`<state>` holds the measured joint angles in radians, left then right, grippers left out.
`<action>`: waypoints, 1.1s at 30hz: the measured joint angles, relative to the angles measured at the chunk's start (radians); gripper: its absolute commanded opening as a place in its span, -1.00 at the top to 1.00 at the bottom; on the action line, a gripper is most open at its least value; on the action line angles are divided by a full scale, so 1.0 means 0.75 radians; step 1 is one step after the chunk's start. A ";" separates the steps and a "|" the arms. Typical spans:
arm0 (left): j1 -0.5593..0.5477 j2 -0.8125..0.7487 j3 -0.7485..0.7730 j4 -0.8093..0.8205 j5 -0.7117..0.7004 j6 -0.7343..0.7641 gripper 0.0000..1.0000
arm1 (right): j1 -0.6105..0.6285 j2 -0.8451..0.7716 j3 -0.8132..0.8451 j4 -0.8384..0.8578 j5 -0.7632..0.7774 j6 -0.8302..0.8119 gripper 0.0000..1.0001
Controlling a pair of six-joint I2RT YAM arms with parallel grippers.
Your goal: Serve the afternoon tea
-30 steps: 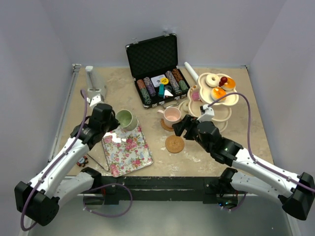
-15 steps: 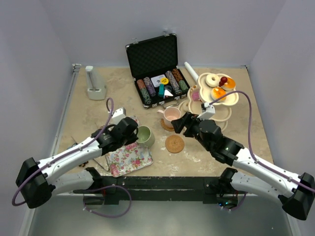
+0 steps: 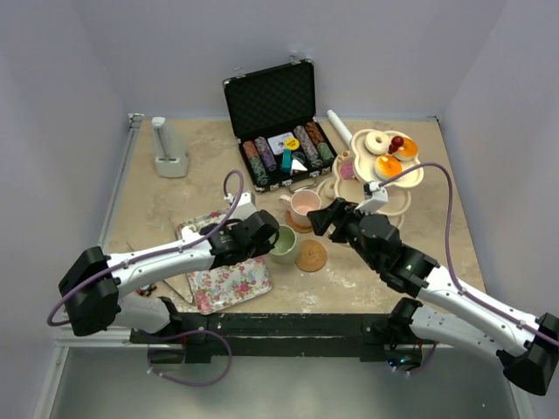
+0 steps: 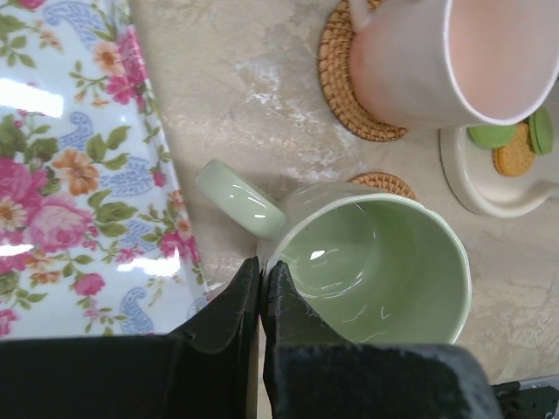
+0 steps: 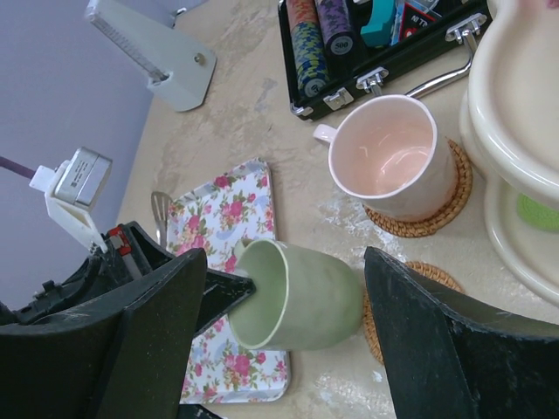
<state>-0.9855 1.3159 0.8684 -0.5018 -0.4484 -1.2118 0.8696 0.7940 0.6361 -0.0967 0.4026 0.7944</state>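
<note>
- The green cup (image 3: 284,244) has travelled. A second ago it hung over the far right corner of the flowered tray (image 3: 229,281), well to the left of the bare coaster (image 3: 311,256). Now it is just left of that coaster, and in the right wrist view its body overlaps the coaster's left edge.
- The left gripper (image 4: 260,281) is clenched on the cup's rim, one finger inside the wall and one outside, next to the handle. The cup is roughly upright, with its mouth leaning a little toward the left arm.
- Whether the cup already touches the table cannot be told.
- The right gripper (image 3: 325,218) has barely shifted. It hangs just beyond the bare coaster with its fingers spread and nothing between them.
- The pink cup (image 3: 306,205) stands upright just beyond the bare coaster, and the stand (image 3: 417,175) is farther off to the right.
- Judgement: the carry is nearly done. What remains is to set the green cup on the bare coaster and let go.
</note>
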 measured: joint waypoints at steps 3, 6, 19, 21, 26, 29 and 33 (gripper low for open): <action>-0.032 0.072 0.060 0.021 -0.007 -0.006 1.00 | 0.000 -0.006 0.000 -0.003 0.002 -0.005 -0.55; -0.056 0.118 0.098 0.036 -0.015 -0.017 1.00 | 0.000 -0.013 0.000 -0.011 0.005 -0.006 -0.56; -0.115 0.257 0.187 0.039 -0.051 -0.048 1.00 | 0.000 -0.074 0.000 -0.030 0.039 -0.019 -0.56; -0.122 0.275 0.199 0.034 -0.054 -0.048 1.00 | 0.000 -0.079 0.000 -0.032 0.041 -0.020 -0.56; -0.132 0.300 0.229 0.031 -0.062 -0.048 1.00 | 0.000 -0.085 0.000 -0.041 0.045 -0.024 -0.57; -0.136 0.301 0.235 0.031 -0.069 -0.050 1.00 | 0.000 -0.085 0.000 -0.051 0.045 -0.025 -0.57; -0.138 0.311 0.244 0.030 -0.073 -0.050 1.00 | 0.000 -0.085 -0.001 -0.062 0.045 -0.025 -0.57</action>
<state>-1.0893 1.5494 1.0512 -0.4793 -0.5034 -1.2495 0.8696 0.7300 0.6357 -0.1429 0.4366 0.7757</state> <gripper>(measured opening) 0.054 0.782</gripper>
